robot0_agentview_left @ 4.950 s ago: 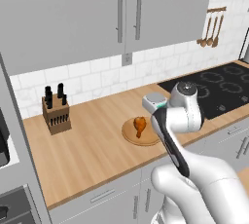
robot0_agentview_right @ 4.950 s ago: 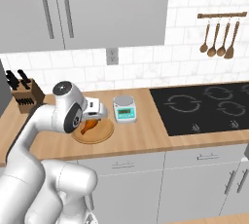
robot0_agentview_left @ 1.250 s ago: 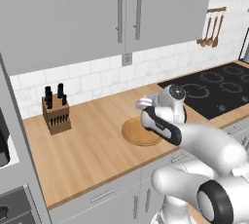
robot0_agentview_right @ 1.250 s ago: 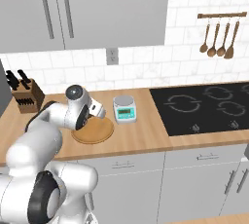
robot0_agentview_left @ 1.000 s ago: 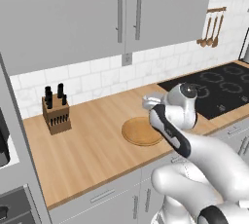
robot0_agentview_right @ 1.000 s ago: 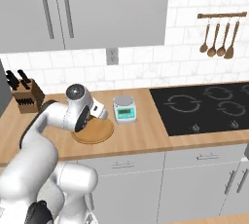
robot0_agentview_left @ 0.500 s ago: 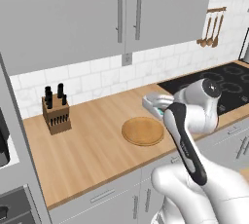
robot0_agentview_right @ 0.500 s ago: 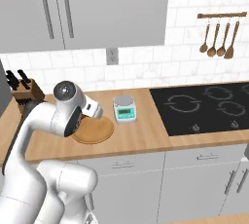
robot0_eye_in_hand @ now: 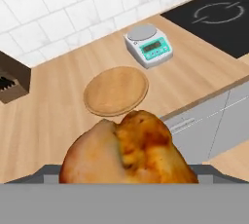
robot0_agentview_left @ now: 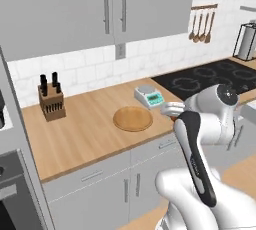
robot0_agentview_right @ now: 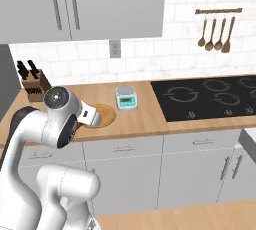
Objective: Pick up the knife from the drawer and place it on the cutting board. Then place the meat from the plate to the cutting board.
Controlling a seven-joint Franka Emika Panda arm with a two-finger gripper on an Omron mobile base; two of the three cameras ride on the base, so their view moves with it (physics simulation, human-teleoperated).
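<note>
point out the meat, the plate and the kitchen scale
meat [robot0_eye_in_hand: 129, 152]: hand view, the middle of its thick rounded end.
plate [robot0_agentview_left: 132, 118]: left base view, the middle of its bare top.
kitchen scale [robot0_agentview_right: 126, 98]: right base view, its top face.

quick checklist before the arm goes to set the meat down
1. Meat in the gripper: ok, it sits right in front of the hand camera, off the plate.
2. Plate bare: ok, nothing on it.
3. Cutting board located: not ok, not in sight on this counter.
4. Knife on the board: cannot tell.
5. Scale out of the way: ok, it stands beside the plate, apart from it.
</note>
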